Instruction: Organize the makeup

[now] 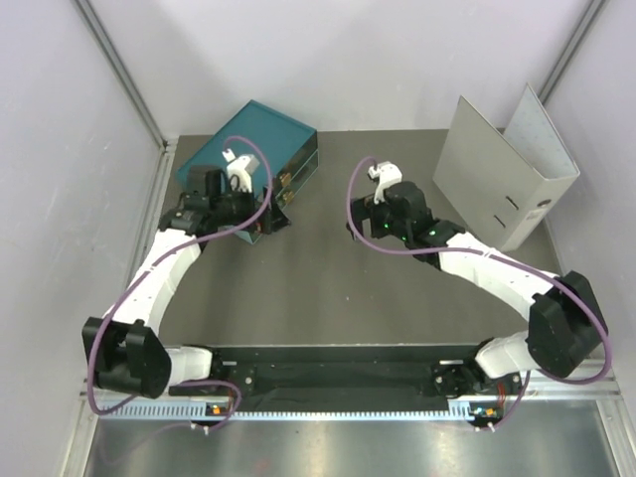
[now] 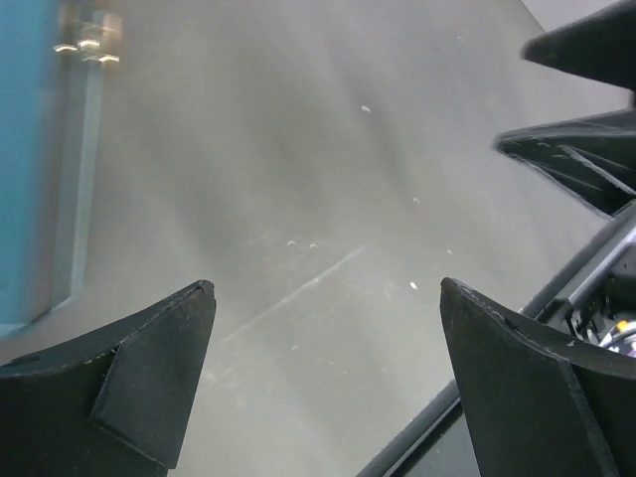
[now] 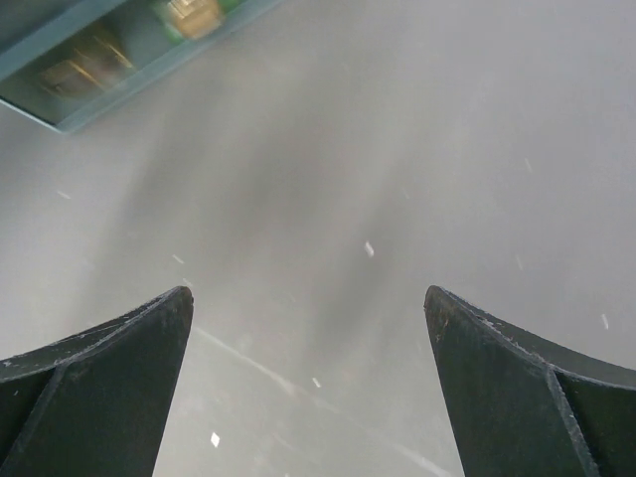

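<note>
No loose makeup shows on the table. In the right wrist view, blurred gold and green items (image 3: pixel 192 14) lie behind the clear drawer fronts of the teal drawer box (image 3: pixel 60 109). In the top view the box (image 1: pixel 248 154) stands at the back left. My left gripper (image 1: pixel 270 215) is open and empty just in front of the box. In its own view (image 2: pixel 326 288) it hangs over bare table, with the box's edge (image 2: pixel 35 149) at the left. My right gripper (image 1: pixel 356 224) is open and empty over the middle of the table, seen also in its own view (image 3: pixel 308 293).
A large grey binder (image 1: pixel 507 174) stands upright at the back right. Grey walls close in the table on three sides. The right arm's black fingers (image 2: pixel 576 159) show at the right edge of the left wrist view. The arm bases sit on a black rail (image 1: pixel 328 373) at the near edge.
</note>
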Robot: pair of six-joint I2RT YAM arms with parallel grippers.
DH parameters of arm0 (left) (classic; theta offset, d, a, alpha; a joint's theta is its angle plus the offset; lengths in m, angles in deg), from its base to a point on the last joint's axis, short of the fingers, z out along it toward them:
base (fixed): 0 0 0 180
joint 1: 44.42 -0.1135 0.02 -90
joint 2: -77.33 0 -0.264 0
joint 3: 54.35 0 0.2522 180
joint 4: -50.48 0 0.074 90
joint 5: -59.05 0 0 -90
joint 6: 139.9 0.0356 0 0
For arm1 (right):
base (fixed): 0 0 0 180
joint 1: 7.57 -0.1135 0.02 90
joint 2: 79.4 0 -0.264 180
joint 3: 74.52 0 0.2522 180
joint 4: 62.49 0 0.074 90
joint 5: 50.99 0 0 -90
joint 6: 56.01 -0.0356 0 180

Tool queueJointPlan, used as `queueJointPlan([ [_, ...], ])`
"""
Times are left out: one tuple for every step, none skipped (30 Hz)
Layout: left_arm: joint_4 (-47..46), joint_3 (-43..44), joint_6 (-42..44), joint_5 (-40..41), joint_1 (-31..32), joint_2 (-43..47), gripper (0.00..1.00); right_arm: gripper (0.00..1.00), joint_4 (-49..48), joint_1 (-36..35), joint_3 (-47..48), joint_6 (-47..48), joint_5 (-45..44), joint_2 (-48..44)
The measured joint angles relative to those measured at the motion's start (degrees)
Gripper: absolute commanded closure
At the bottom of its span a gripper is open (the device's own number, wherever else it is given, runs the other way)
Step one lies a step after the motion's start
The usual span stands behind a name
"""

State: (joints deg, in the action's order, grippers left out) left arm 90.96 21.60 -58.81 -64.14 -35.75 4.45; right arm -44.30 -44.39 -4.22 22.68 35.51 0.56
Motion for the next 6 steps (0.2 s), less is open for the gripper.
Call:
queueJointPlan([
  [-0.6,-0.6,-0.2,0.5,1.6,0.0,0.01,0.0,0.5,0.1,-0.9,-0.3,-0.8,-0.3],
  [-1.4,-1.3,-0.3,1.1,3.0,0.0,0.01,0.0,1.2,0.2,-1.5,-0.5,-1.5,-0.5],
  [-2.1,-2.1,-0.6,1.5,4.3,0.0,0.01,0.0,1.7,0.4,-2.2,-0.7,-2.1,-0.6],
  [-2.9,-3.1,-0.9,1.8,5.4,0.0,0.01,0.0,2.1,0.6,-2.6,-0.8,-2.8,-0.7],
  [-3.4,-4.0,-1.0,2.0,6.2,0.0,0.01,0.0,2.5,0.8,-2.8,-0.9,-3.1,-0.7],
  [-3.8,-5.0,-1.2,2.5,7.1,0.0,0.01,0.0,3.0,1.0,-3.2,-0.9,-3.5,-0.7],
])
